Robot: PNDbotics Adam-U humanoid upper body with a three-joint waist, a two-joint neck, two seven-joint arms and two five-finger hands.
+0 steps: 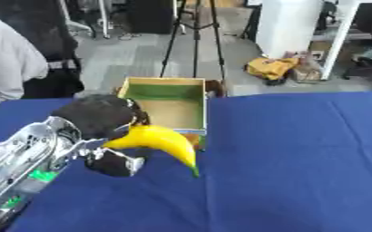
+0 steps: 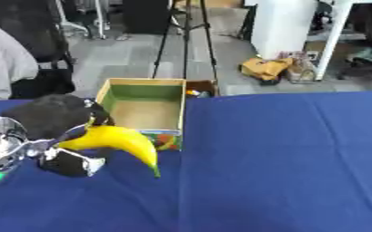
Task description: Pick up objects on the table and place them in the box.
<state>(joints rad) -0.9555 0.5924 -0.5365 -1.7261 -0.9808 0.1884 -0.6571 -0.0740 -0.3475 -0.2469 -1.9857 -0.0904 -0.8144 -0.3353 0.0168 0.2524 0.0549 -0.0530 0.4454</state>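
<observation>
My left hand (image 1: 102,118) is shut on a yellow banana (image 1: 161,141), held above the blue table just in front of the box. The banana curves down to the right, its tip pointing at the cloth. The open cardboard box (image 1: 167,107) stands at the table's far edge, directly behind the hand, with a green inner back wall and a bare brown floor. The thumb (image 1: 118,162) shows below the banana. My right hand is not in either view.
The blue tablecloth (image 1: 300,154) stretches to the right and front of the box. A tripod (image 1: 195,36) and a white cabinet stand on the floor beyond the table. A person in a light shirt sits at the far left edge.
</observation>
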